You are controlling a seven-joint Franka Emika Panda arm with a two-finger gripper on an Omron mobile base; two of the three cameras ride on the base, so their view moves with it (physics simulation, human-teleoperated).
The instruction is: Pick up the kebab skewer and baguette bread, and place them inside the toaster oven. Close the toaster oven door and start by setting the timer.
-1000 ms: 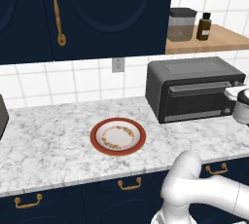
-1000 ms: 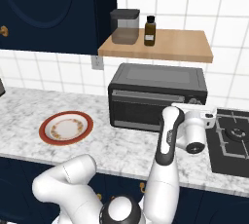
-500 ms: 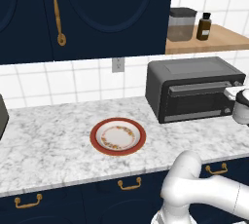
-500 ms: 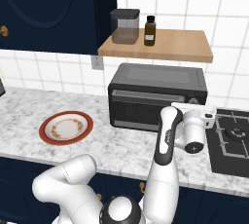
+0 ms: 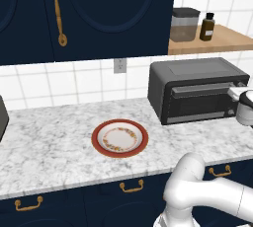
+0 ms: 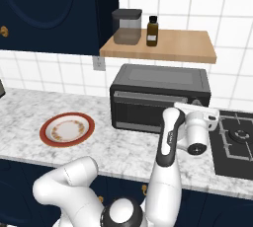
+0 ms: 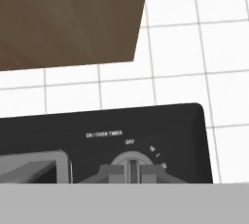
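Large dark grey toaster oven (image 6: 159, 97) is seen on the marble counter (image 5: 49, 142), door (image 6: 148, 110) shut; red-rimmed plate (image 5: 120, 138) bare. Gripper (image 7: 130, 173) is clamped on the timer knob (image 7: 130, 162), marked near OFF. Remaining, judged: turning the timer.

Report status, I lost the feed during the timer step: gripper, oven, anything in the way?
Gripper shut on the timer knob. Toaster oven door closed. Plate bare. Nothing in the way.
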